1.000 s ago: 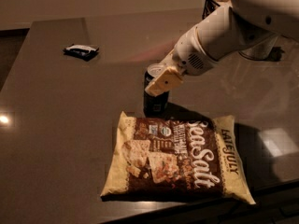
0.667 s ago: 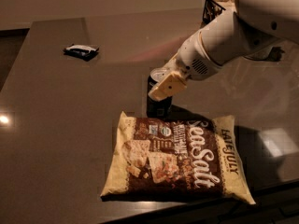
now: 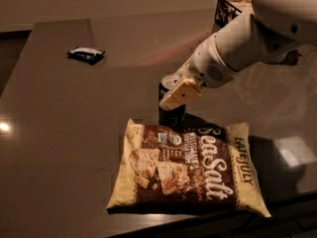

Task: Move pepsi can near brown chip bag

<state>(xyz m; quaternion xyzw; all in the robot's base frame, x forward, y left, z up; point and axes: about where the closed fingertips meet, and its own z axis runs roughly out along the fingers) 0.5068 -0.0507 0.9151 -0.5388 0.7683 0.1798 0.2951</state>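
The pepsi can [image 3: 171, 115] is showing dark navy with a silver top. The brown chip bag [image 3: 185, 167] is wearing brown, cream-yellow edges and white script. The end effector [image 3: 180, 94], sitting right at the can's upper side, is showing cream against the dark grey-brown desk [image 3: 69, 133].

So the table [image 3: 74, 133] is a dark brown, glossy top with a couple of light glares on it. The brown chip bag [image 3: 185, 170] lies flat near the front edge. The pepsi can [image 3: 171, 114] stands upright right at the bag's far edge, with the gripper [image 3: 174, 92] at the can's upper part. Well beyond the bag, off to the far left, lies a small flat dark wrapper [image 3: 86, 54].
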